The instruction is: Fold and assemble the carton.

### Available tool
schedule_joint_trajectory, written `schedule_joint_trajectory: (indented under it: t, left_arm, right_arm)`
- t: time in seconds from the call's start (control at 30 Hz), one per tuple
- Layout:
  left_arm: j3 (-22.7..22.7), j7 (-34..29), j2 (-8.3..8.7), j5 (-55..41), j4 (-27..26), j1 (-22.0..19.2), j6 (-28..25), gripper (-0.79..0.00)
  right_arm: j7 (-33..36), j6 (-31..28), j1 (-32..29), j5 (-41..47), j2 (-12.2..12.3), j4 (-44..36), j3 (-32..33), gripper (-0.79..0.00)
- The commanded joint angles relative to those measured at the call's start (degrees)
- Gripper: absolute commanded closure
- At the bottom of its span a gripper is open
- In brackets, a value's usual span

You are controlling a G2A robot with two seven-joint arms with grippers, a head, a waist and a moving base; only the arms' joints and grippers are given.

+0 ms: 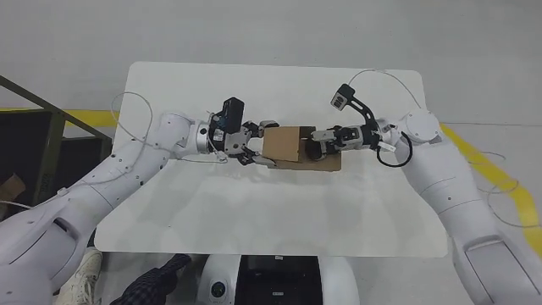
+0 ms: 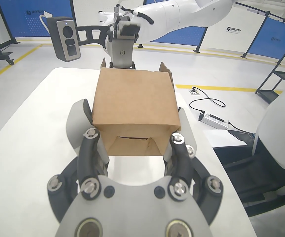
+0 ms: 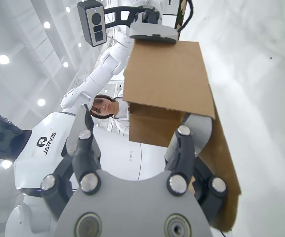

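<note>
The left arm reaches in across the white tabletop (image 1: 254,212) from the robot's left, forearm nearly level, wrist turned so the left tool (image 1: 261,142) faces the middle of the tabletop. The right arm comes in from the opposite side, elbow bent, and the right tool (image 1: 318,138) points back at the left one.

The brown cardboard carton (image 1: 288,144) is held on its side above the tabletop between the two tools, one open end turned to each.

In the left wrist view the left tool (image 2: 132,114) is spread to the carton's (image 2: 135,99) width, one finger (image 2: 83,114) on each side wall of the near end. The pads seem to press the cardboard, though the contact is partly hidden.

In the right wrist view the right tool (image 3: 140,117) is spread wide and holds nothing. One finger (image 3: 83,124) stands free in the air beside the carton (image 3: 167,75); the other (image 3: 196,127) is tucked under a flap at the carton's end, with a second flap sticking out in the air just beside it.
</note>
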Motion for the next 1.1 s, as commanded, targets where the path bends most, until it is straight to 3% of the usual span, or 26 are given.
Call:
schedule_joint_trajectory:
  t: [0.0,0.43,1.07]
  left_arm:
    - [-0.60,-0.05,0.13,0.03,-0.34,0.33,0.00,-0.379]
    - [-2.32,-2.51,-0.39,-0.26,-2.42,1.62,0.00,-0.369]
    - [-3.22,-4.48,-1.76,-1.03,-3.21,1.74,0.00,-0.369]
  right_arm:
    - [-1.22,-0.37,-0.04,-2.53,0.37,-0.13,0.55,0.000]
    - [-5.68,2.65,-1.77,-7.53,0.54,-7.76,-0.43,0.000]
    - [-6.85,1.93,-0.60,-4.60,-1.77,-6.26,-4.68,0.000]
